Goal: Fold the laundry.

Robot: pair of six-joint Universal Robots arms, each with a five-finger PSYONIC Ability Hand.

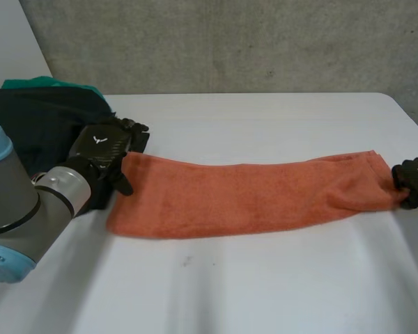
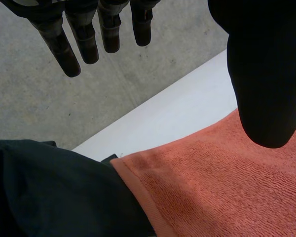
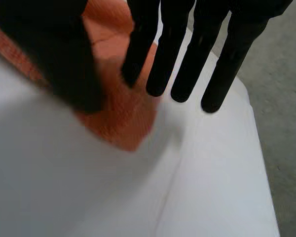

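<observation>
Towel: orange towel (image 1: pixel 251 195), folded into a long band, lies flat across the table (image 1: pixel 265 285) from one hand to the other.
Towel, left end: a hemmed edge touches the black cloth (image 1: pixel 35 125). The left hand (image 1: pixel 104 149) sits at this end's far corner, half over the black cloth.
Left hand: fingers (image 2: pixel 71 49) straight and spread and the thumb well apart, holding nothing. In the left wrist view the thumb hangs over the towel; I cannot tell whether it touches.
Towel, right end: slightly bunched, and it meets the right hand (image 1: pixel 416 179) near the table's edge.
Right hand: partly open, with fingers (image 3: pixel 187 64) straight and the thumb apart. In the right wrist view the towel's corner lies under them, unpinched.
Marks: a small white winged emblem on the back of each hand; no letters legible.
Around: the black cloth is heaped at the table's far left, with a green cloth (image 1: pixel 49 85) showing on top at the back.
Beyond: grey floor (image 1: pixel 265 42) past the table's far edge.
</observation>
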